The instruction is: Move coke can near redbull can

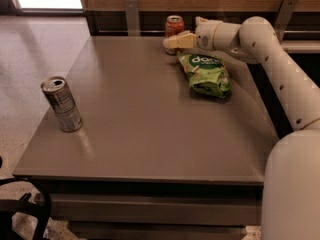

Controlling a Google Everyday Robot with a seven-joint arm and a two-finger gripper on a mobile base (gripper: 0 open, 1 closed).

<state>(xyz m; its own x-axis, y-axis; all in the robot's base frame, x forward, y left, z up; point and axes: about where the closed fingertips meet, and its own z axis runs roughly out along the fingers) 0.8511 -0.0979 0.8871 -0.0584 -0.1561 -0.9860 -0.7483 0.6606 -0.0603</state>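
Observation:
The coke can point(174, 26), orange-red with a silver top, stands upright at the far edge of the table point(150, 134). My gripper point(178, 40) reaches in from the right and sits right in front of the can's lower part, overlapping it in this view. The redbull can point(62, 104), slim and grey-silver with dark patches, stands upright near the table's left edge, far from the coke can.
A green chip bag point(206, 73) lies on the table just below my gripper and forearm point(260, 39). A wooden wall with metal brackets point(132, 14) runs behind the table. The robot's white body point(292, 184) stands at the front right corner.

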